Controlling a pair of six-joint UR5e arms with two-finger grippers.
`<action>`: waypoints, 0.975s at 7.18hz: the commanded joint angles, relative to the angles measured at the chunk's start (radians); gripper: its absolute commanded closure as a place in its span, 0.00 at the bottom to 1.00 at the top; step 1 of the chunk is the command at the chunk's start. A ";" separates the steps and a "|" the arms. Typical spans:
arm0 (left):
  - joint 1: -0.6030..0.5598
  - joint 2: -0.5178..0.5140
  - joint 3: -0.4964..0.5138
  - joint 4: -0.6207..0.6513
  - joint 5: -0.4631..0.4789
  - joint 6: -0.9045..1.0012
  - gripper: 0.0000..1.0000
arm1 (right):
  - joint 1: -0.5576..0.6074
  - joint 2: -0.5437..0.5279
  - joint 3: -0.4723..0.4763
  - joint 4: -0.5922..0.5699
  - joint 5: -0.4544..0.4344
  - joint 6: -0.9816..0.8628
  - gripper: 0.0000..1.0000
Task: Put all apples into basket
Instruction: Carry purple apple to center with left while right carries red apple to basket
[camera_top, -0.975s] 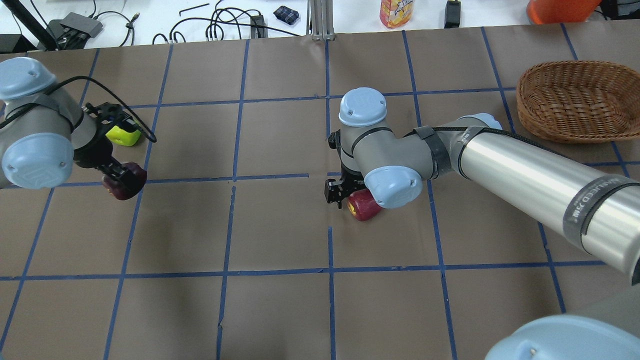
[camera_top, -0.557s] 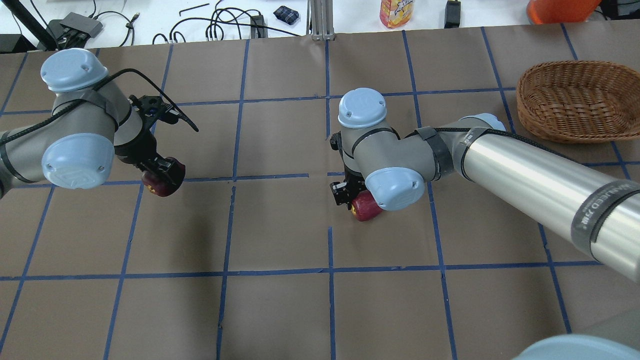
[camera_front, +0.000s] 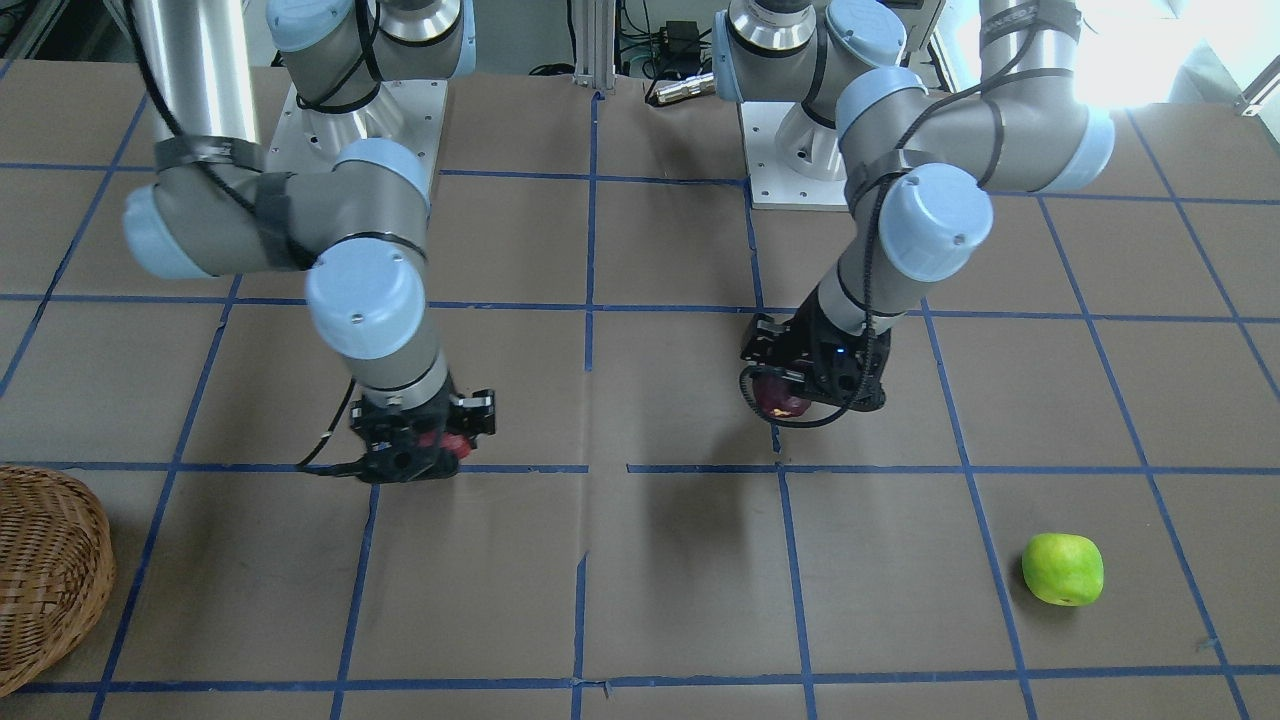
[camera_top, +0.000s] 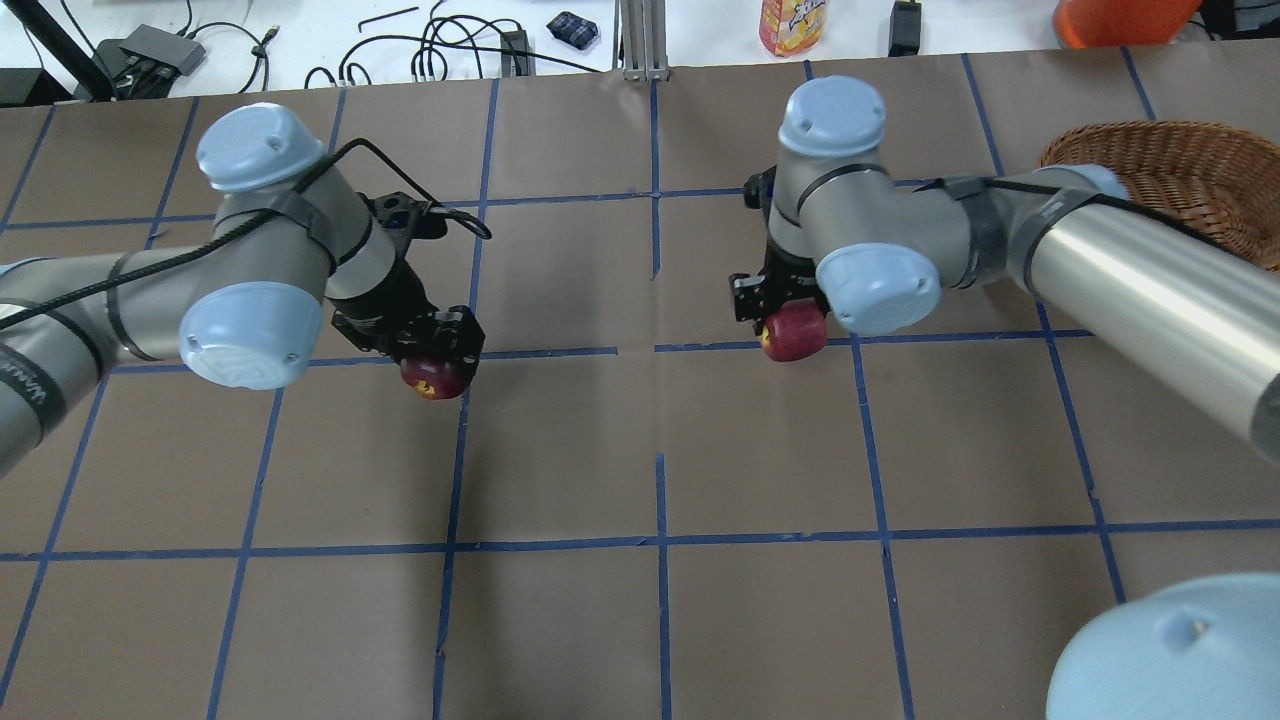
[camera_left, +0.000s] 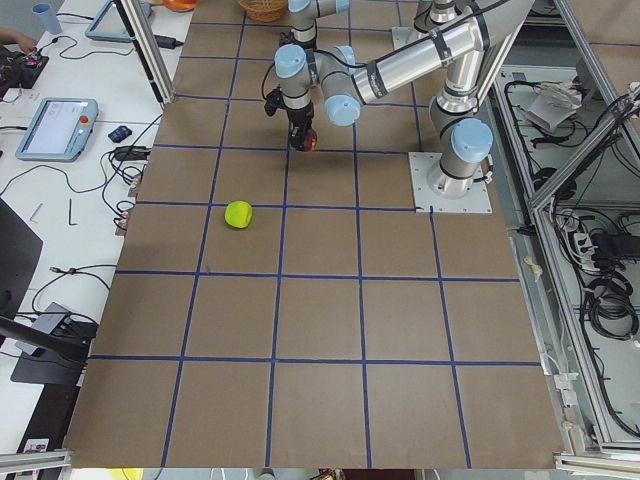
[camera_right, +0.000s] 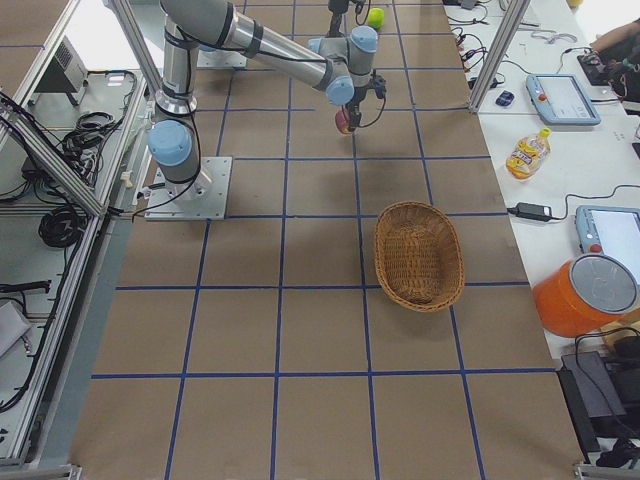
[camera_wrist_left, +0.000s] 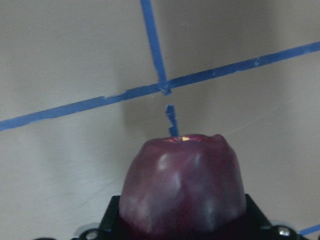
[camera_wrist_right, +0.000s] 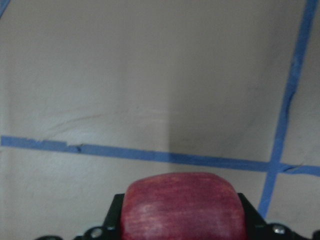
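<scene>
My left gripper (camera_top: 437, 352) is shut on the dark maroon apple (camera_top: 434, 376), held above the table left of centre; the left wrist view shows that apple (camera_wrist_left: 183, 189) filling the jaws. The red apple (camera_top: 794, 333) is clamped in my right gripper (camera_top: 772, 308), off the surface; it also fills the bottom of the right wrist view as the red apple (camera_wrist_right: 183, 206). The lime green apple (camera_front: 1062, 568) lies alone on the table, hidden behind my left arm in the overhead view. The wicker basket (camera_top: 1150, 128) stands at the far right, partly behind my right arm.
Blue tape lines grid the brown table. Cables, a yellow bottle (camera_top: 793, 25) and an orange container (camera_top: 1120, 20) sit beyond the far edge. The two arm bases (camera_front: 790, 170) stand at the robot's side of the table.
My left arm has swung right with the maroon apple, now covering the green apple in the overhead view. My right arm has carried the red apple away from me and to the right, closer to the basket.
</scene>
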 joint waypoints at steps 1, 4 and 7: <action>-0.181 -0.080 0.001 0.236 -0.092 -0.382 1.00 | -0.222 0.011 -0.114 0.054 0.005 -0.075 0.99; -0.372 -0.241 0.009 0.495 -0.092 -0.528 1.00 | -0.486 0.113 -0.269 0.190 0.082 -0.459 1.00; -0.390 -0.286 0.032 0.542 -0.089 -0.510 0.00 | -0.556 0.241 -0.487 0.226 -0.019 -0.482 1.00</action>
